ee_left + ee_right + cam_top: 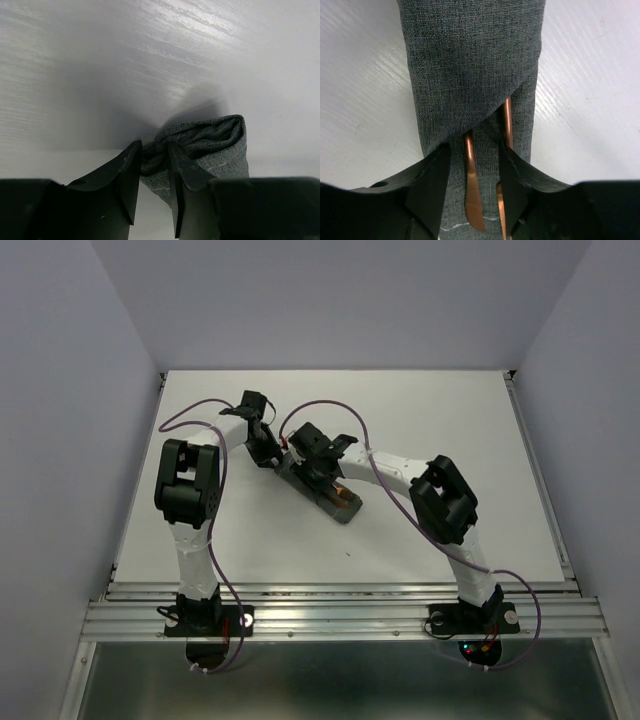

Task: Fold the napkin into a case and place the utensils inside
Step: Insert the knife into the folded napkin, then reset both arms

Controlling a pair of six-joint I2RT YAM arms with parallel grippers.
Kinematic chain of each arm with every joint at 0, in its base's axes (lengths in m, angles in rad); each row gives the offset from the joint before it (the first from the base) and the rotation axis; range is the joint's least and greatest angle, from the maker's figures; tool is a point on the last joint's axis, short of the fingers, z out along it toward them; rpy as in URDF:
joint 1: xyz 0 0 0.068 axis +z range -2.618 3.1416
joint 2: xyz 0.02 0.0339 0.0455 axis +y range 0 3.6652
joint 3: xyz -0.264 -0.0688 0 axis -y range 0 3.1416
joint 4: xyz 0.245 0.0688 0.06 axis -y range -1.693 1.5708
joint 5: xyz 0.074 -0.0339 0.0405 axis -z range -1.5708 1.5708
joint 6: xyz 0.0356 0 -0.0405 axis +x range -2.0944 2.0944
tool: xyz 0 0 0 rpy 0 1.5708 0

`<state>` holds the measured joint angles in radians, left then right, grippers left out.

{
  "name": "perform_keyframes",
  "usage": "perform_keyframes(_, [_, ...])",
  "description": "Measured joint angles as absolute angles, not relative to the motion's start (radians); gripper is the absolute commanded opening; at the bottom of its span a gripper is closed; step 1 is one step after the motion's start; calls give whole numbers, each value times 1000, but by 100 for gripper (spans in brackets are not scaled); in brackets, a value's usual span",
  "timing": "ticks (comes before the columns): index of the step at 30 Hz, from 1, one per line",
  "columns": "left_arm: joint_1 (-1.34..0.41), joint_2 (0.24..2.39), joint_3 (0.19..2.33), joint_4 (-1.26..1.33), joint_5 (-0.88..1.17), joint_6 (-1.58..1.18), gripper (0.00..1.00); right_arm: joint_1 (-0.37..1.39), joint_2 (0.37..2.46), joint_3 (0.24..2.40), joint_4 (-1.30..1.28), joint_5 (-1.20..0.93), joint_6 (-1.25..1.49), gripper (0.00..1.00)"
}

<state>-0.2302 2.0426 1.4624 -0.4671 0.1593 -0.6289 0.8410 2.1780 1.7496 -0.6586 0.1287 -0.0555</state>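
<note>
Grey-green cloth makes the case [470,65], with copper utensils [472,200] poking out. The left gripper [154,146] pinches one end. The right gripper [474,150] is spread over the utensils.

The case [470,75] is matt grey-green woven cloth, pretty coarse weave, with pale stitching down by the right claw [474,150]. The utensils [471,200] between its fingers [430,185] are smooth copper-toned metal with a soft sheen. The fingers look like matt black plastic. The worktop [590,100] either side is white, faintly grained.
</note>
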Motion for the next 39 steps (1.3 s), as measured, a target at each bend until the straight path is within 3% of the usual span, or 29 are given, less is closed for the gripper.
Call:
perform_keyframes(5, [-236, 2037, 1462, -472, 137, -625, 39, 846, 2096, 1703, -643, 170, -37, 64])
perform_keyframes(9, [-236, 2025, 1462, -478, 122, -613, 41, 846, 1996, 1659, -620, 204, -15, 83])
perform_keyframes(14, [-236, 1974, 1462, -488, 90, -596, 43, 846, 1848, 1554, -577, 284, 46, 100])
perform_keyframes(24, [-236, 1773, 1432, -495, 3, -550, 43, 762, 1645, 1357, -577, 684, 418, 100])
perform_keyframes(32, [-236, 1456, 1270, -461, -22, -516, 46, 664, 1287, 1128, -620, 810, 759, 100])
perform_keyframes(39, [-236, 1159, 1105, -398, -39, -501, 51, 669, 1146, 1029, -657, 842, 902, 100])
